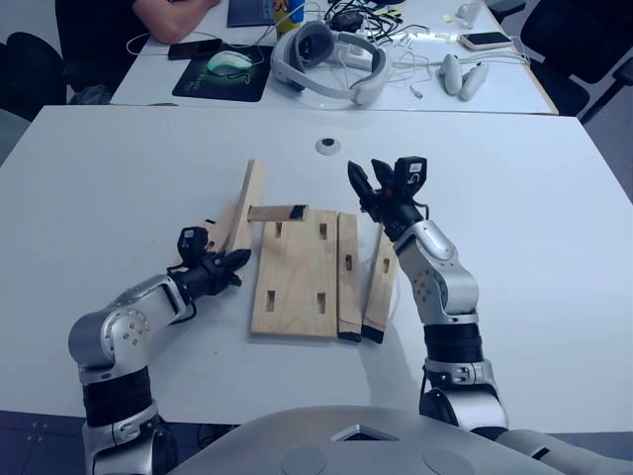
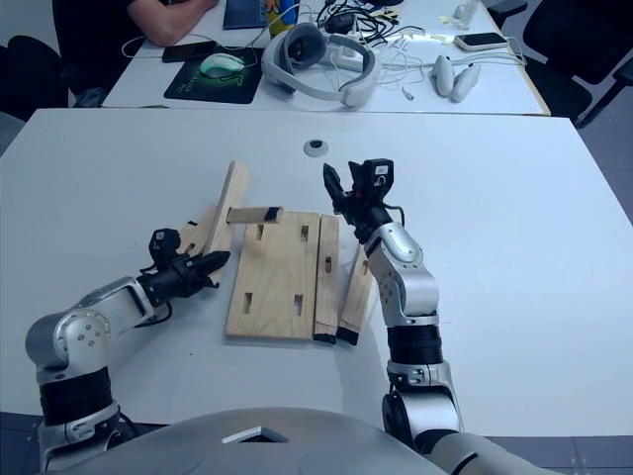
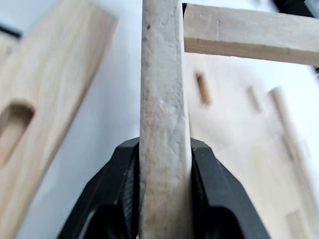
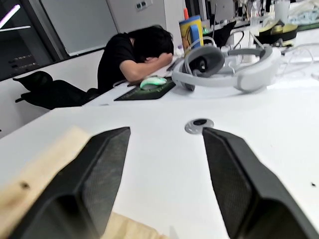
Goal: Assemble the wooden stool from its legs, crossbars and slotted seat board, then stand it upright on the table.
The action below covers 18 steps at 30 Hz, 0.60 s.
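Board flat on tabletop, centre front, four slots facing up. Two legs lie lengthwise along its right edge. Inner leg touches the board. Outer leg is just beside the inner one and slightly angled, with its far end splayed right. Each shows one slot on top, and both near ends are dark.

Left of the board, a third leg runs diagonally away from the robot. Crossbar juts from it to the right, over the board's far left corner, and its free end is dark. A fourth leg, with one slot visible, lies just beside the third leg on its left. Cannot tell whether those two touch.

Left gripper is low, near the tabletop, at the near end of the third leg and clamped on it. In the left wrist view both fingers press the leg's broad sides. The crossbar meets the leg farther along, with the board's slots behind.

Right gripper is raised above the tabletop, just beyond the far ends of the inner and outer legs. Its fingers are spread with nothing between them, and it touches no part. Grommet is set in the tabletop farther off; in the right wrist view it shows through the gap between the fingers.
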Tool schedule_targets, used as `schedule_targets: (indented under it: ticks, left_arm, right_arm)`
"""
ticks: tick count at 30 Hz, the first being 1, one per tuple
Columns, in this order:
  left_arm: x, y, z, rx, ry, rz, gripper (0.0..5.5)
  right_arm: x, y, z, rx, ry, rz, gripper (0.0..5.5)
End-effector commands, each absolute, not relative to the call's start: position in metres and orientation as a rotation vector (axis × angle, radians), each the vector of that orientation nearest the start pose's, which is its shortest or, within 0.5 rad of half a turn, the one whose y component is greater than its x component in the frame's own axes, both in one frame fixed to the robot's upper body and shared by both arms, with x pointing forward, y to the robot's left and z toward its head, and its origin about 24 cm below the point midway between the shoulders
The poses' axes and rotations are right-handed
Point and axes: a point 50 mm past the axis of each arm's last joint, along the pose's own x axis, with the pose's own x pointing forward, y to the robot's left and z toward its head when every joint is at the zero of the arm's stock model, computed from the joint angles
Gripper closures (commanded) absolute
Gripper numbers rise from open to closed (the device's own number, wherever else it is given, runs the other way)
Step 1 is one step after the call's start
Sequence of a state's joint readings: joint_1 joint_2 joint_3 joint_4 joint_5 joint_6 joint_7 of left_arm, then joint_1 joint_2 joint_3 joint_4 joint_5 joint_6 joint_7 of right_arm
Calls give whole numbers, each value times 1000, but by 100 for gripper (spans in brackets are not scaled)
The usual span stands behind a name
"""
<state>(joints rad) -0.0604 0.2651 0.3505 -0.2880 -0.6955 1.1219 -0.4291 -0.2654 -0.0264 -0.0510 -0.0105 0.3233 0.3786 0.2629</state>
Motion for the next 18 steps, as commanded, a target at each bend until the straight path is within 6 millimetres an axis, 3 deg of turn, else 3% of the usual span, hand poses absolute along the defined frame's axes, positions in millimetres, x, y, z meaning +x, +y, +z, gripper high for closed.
schedule_targets:
  ticks: [1, 6, 9, 18]
  left_arm:
    - [247, 203, 88, -601, 434, -636, 444]
    - [256, 210, 101, -640, 417, -790, 444]
    - [261, 211, 106, -713, 419, -874, 444]
    - [267, 191, 111, -878, 474, -1093, 444]
  right_arm:
    - [303, -138, 89, 348, 65, 421, 281]
    - [309, -146, 91, 547, 109, 577, 281]
    - [311, -147, 105, 663, 79, 663, 281]
    - [311, -121, 133, 985, 138, 951, 281]
